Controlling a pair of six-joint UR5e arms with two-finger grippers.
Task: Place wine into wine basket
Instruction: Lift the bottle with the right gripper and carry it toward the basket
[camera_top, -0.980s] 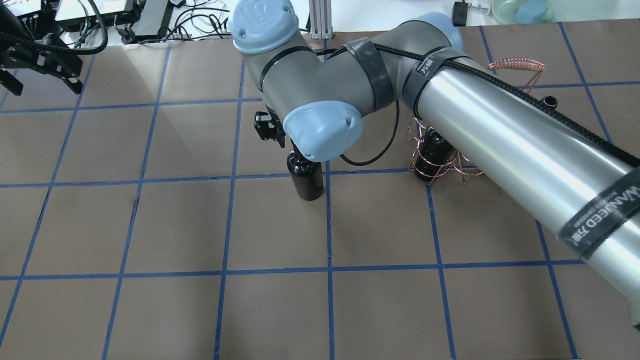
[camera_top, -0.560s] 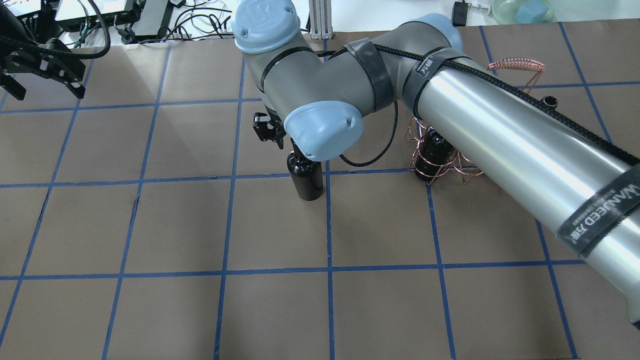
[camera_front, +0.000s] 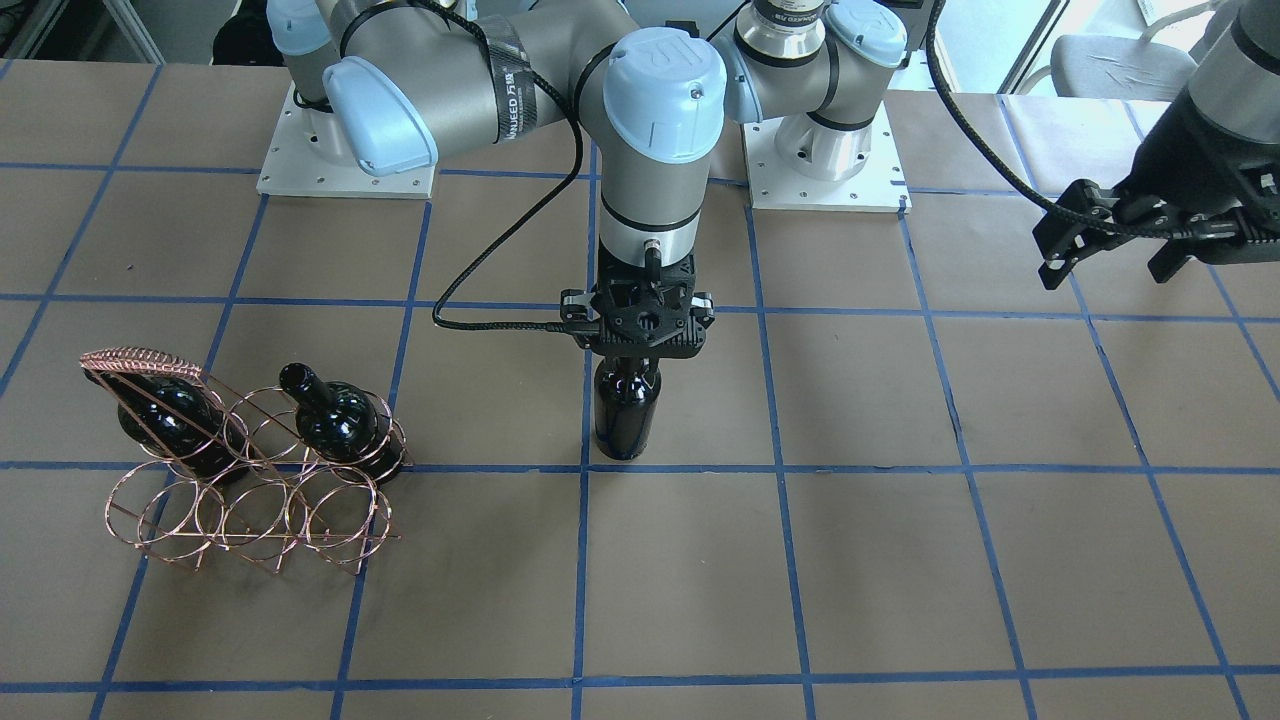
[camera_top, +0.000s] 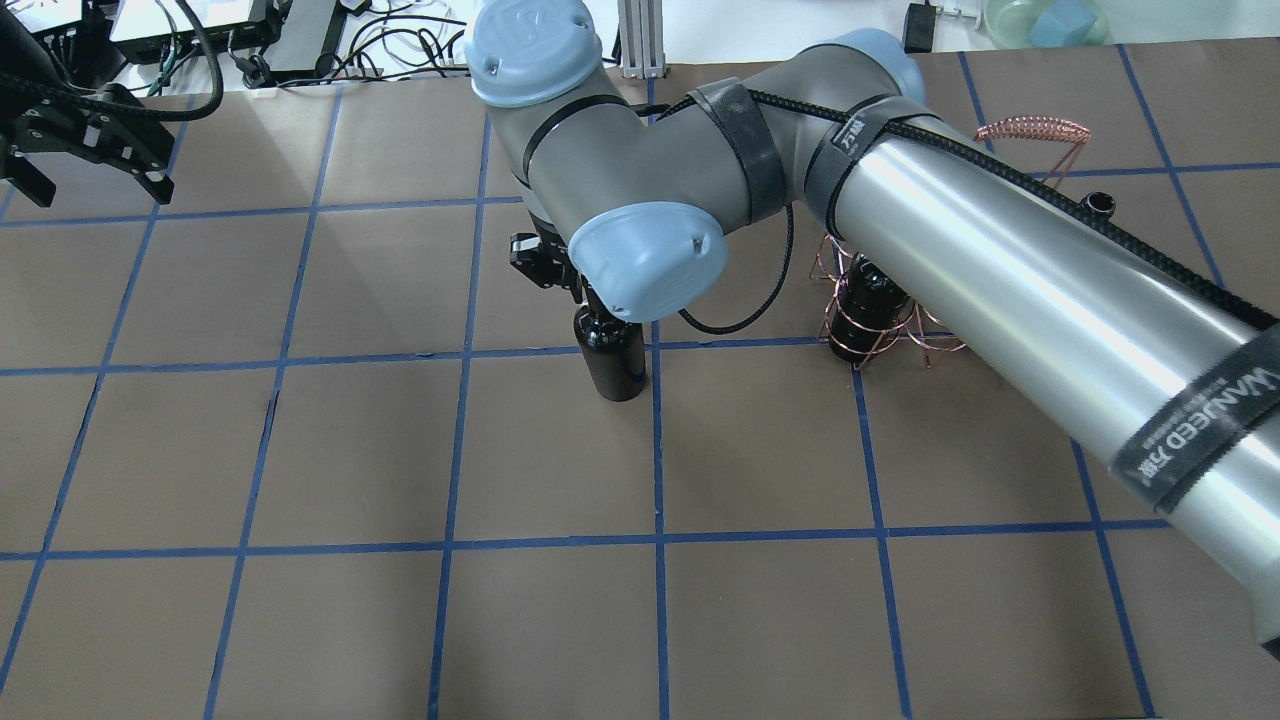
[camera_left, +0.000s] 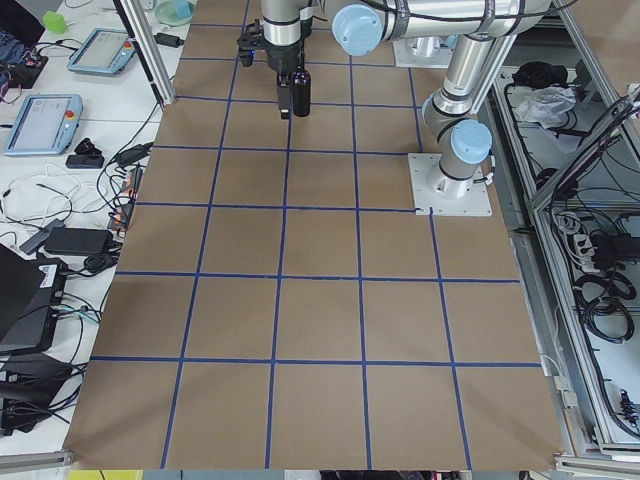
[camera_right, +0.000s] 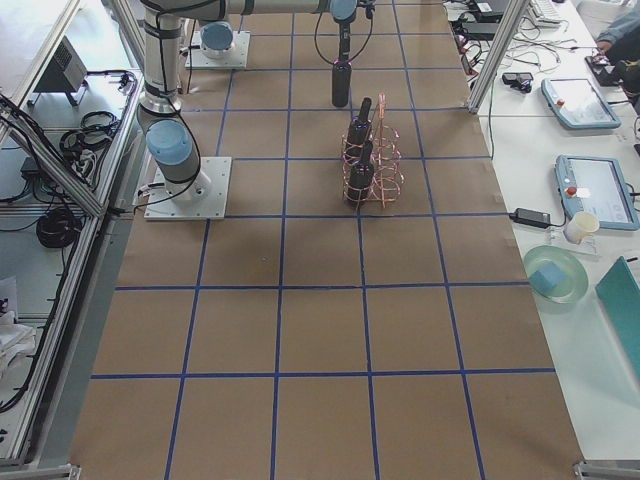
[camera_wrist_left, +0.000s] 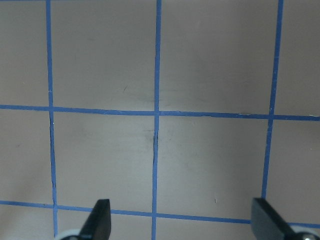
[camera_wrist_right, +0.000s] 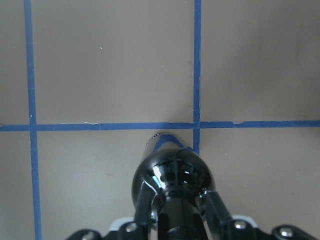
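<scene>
A dark glass wine bottle (camera_front: 625, 415) stands upright at the table's middle, by a blue tape crossing; it also shows in the overhead view (camera_top: 612, 360). My right gripper (camera_front: 637, 345) is closing around its neck from above, and in the right wrist view the fingers (camera_wrist_right: 216, 206) are on either side of the bottle (camera_wrist_right: 172, 177). The copper wire wine basket (camera_front: 250, 510) stands apart, toward my right side, with two alike bottles (camera_front: 335, 420) in its back rings; my right arm partly hides it in the overhead view (camera_top: 880, 335). My left gripper (camera_front: 1110, 262) hangs open and empty far off at the left.
The brown table (camera_top: 560, 620) is marked with a blue tape grid. Cables and devices (camera_top: 200, 30) lie beyond the far left edge. My right arm's forearm (camera_top: 1020, 290) stretches over the basket area. The left wrist view shows only bare table (camera_wrist_left: 210, 65).
My left gripper has turned slightly and shifted a little at the far left. My right wrist has shifted slightly over the bottle, which stays in place.
</scene>
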